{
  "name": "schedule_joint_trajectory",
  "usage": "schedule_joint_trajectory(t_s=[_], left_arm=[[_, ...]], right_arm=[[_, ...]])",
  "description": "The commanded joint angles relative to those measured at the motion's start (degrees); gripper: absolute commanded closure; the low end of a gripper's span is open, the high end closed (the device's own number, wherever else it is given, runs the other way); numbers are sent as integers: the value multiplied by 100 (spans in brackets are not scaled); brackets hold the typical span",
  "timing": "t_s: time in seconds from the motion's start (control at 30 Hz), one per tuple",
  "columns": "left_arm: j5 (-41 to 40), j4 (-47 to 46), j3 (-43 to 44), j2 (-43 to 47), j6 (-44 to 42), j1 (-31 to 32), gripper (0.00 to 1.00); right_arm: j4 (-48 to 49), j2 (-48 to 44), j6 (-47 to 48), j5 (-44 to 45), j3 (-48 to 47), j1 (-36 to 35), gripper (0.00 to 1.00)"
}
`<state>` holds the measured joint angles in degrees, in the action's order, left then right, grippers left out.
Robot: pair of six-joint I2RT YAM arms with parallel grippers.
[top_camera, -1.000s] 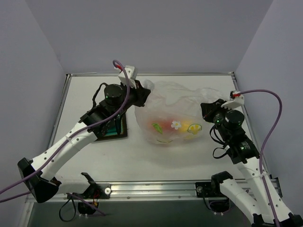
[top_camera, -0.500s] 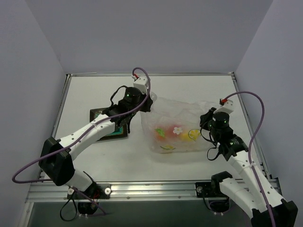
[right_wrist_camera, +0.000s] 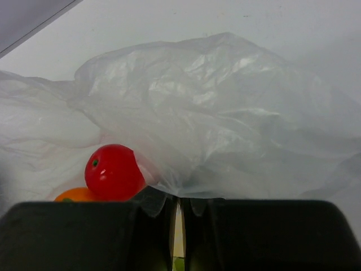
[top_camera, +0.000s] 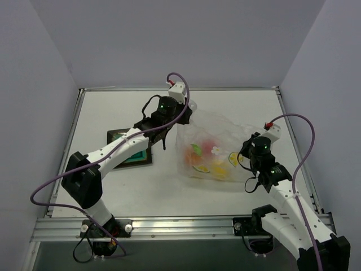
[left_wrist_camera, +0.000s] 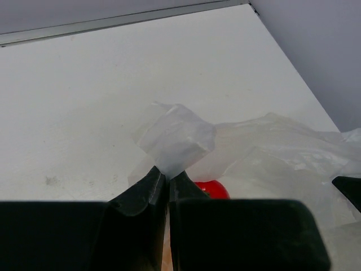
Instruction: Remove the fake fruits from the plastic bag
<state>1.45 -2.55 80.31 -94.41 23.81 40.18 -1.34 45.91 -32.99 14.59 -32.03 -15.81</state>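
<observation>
The left gripper (left_wrist_camera: 165,179) has its two dark fingers pressed together on a bunched fold of the plastic bag (left_wrist_camera: 177,141), which sticks up just past the fingertips as a crumpled, cloudy tuft. More of the bag spreads off to the right over the white table (left_wrist_camera: 84,101), and a glossy red fruit (left_wrist_camera: 211,189) shows through the plastic right beside the right-hand finger. A small dark shape (left_wrist_camera: 348,189) cuts in at the right edge, too little of it visible to identify.
</observation>
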Motion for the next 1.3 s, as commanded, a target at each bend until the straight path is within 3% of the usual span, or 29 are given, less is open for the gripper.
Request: schedule_joint_trajectory(t_s=[0.0, 0.1, 0.2, 0.23, 0.27, 0.37, 0.4, 0.47, 0.63, 0.7, 0.8, 0.83, 0.9, 1.03, 1.07, 1.13, 1.17, 1.2, 1.27], left_arm=[[-408, -527, -462, 72, -44, 7, 98], [-821, -756, -1227, 89, 9, -11, 97], [-936, -958, -1790, 203, 123, 16, 80], [-936, -958, -1861, 291, 158, 24, 71], [-945, -889, -1983, 370, 167, 85, 47], [-1102, -687, -2142, 923, 159, 244, 14], [-1182, -573, -2160, 1107, 124, 427, 9], [-1480, -74, -2108, 1643, -17, 709, 3], [-2938, 816, -1749, 2540, -351, 2200, 6], [-3342, 1220, -1633, 2629, -272, 2484, 6], [-3345, 1371, -1501, 2586, -35, 2915, 1], [-3231, 1371, -1449, 2386, 61, 2994, 7], [-3178, 1319, -1256, 2121, 123, 3249, 10], [-2826, 354, -1273, 1296, 194, 3356, 26], [-2930, 125, -1264, 1172, 176, 3330, 39], [-3037, -183, -1316, 891, 133, 3242, 53], [-3098, -220, -1351, 820, 150, 3180, 69], [-3177, -220, -1447, 767, 220, 3075, 78], [-3134, -246, -1675, 749, 571, 3004, 91]], right_arm=[[615, 427, -154, -121, 266, 34, 99], [1056, 682, -392, -150, 776, 34, 98], [1224, 910, -436, -62, 892, 52, 96], [1242, 981, -436, -35, 874, 43, 95], [1259, 990, -453, -44, 865, 52, 95], [1321, 885, -462, -193, 970, 35, 93], [1312, 824, -462, -211, 1014, 34, 92], [1321, 630, -471, -246, 1172, 26, 91], [1330, 401, -576, -378, 1401, -9, 90], [1330, 392, -559, -378, 1428, -18, 90], [1330, 340, -568, -369, 1445, -27, 90], [1338, 322, -568, -369, 1454, -18, 90], [1347, 313, -559, -369, 1463, -18, 90], [1374, 278, -559, -378, 1515, -27, 90], [1374, 252, -559, -378, 1533, -18, 89], [1365, 147, -559, -395, 1568, -18, 89], [1365, 120, -559, -404, 1594, -27, 89], [1356, 68, -568, -413, 1603, -27, 89], [1330, 32, -594, -431, 1630, -27, 89]])
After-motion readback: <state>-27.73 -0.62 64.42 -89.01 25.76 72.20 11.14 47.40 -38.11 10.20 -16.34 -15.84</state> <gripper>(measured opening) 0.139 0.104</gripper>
